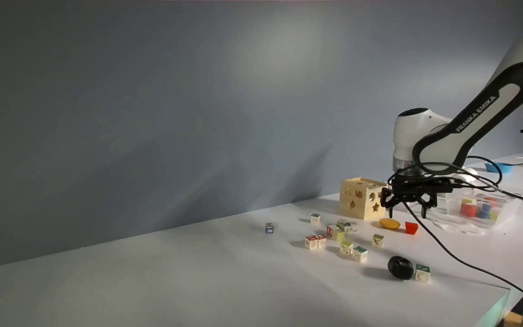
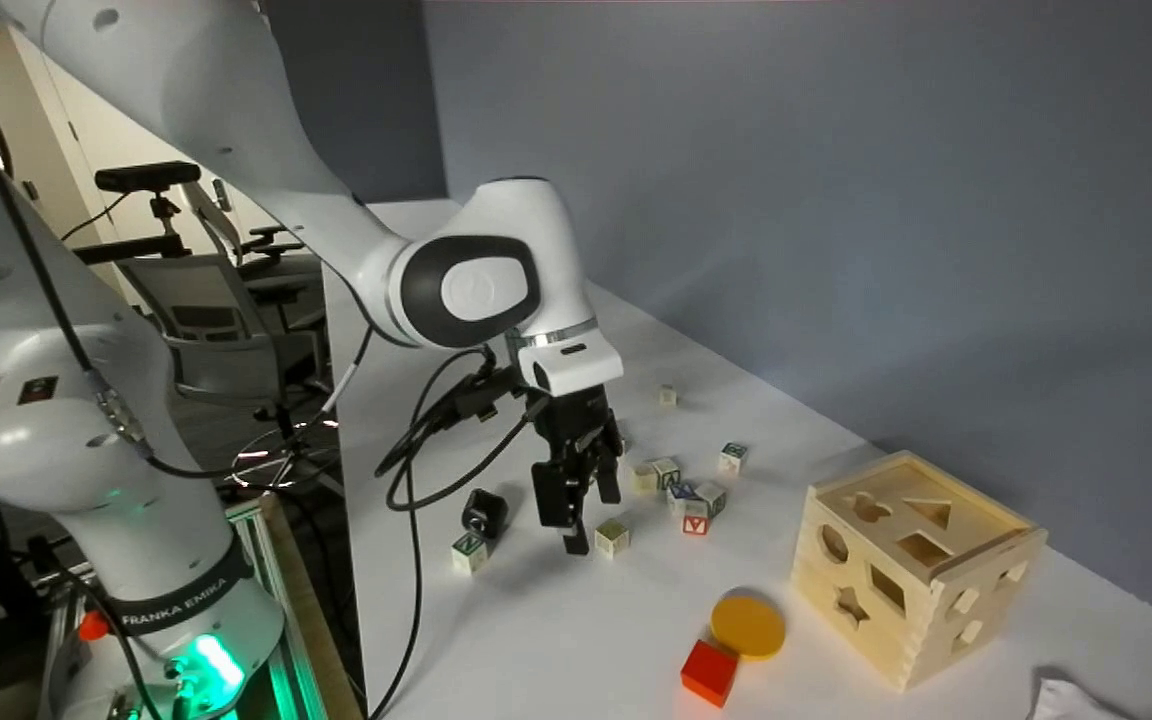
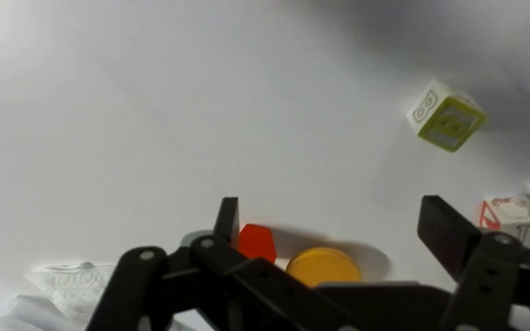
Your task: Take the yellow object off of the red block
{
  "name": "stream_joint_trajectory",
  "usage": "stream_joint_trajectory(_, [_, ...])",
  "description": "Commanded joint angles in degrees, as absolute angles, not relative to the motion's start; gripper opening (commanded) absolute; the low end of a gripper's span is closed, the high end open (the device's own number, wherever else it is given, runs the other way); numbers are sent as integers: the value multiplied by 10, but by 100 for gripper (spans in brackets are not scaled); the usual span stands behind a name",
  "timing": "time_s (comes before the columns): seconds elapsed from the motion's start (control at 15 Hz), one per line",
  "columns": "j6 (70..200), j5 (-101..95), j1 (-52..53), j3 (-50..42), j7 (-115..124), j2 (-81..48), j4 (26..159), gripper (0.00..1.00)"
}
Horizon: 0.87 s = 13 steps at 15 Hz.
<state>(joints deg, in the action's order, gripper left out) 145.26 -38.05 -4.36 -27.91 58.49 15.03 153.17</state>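
The yellow object is a round yellow disc [image 1: 389, 223] [image 2: 748, 627] on the white table. The red block [image 1: 411, 228] [image 2: 709, 672] is a small red-orange piece beside it. A narrow gap shows between them in the wrist view, where the disc [image 3: 324, 266] and the red block [image 3: 256, 242] are partly hidden by my gripper. I cannot tell whether the disc lies flat or tilts. My gripper [image 1: 407, 211] [image 2: 593, 520] [image 3: 331, 201] is open and empty, above the table. In the wrist view the red block appears close to the left finger, with the disc between the fingers, lower down.
A tan wooden cube with holes [image 1: 362, 200] [image 2: 921, 570] stands near the wall beside the disc. Several letter blocks [image 1: 346, 247] [image 2: 612, 538] and a black piece [image 1: 400, 268] lie around. A clear bin [image 1: 509, 213] holds coloured blocks. A cable [image 1: 452, 255] hangs from the arm.
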Motion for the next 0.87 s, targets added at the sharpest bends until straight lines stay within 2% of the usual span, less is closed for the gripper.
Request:
stream_joint_trajectory(0.0, [1313, -343, 58, -369, 433, 279, 1527, 100])
stream_joint_trajectory(0.2, [1189, -348, 86, -400, 313, 338, 1473, 100])
stream_joint_trajectory(0.47, [1086, -338, 94, -421, 138, 374, 1402, 100])
stream_joint_trajectory(0.53, [1161, -306, -8, -338, 164, 314, 1434, 100])
stream_joint_trajectory(0.8, [1134, -301, 1, -355, 106, 327, 1412, 100])
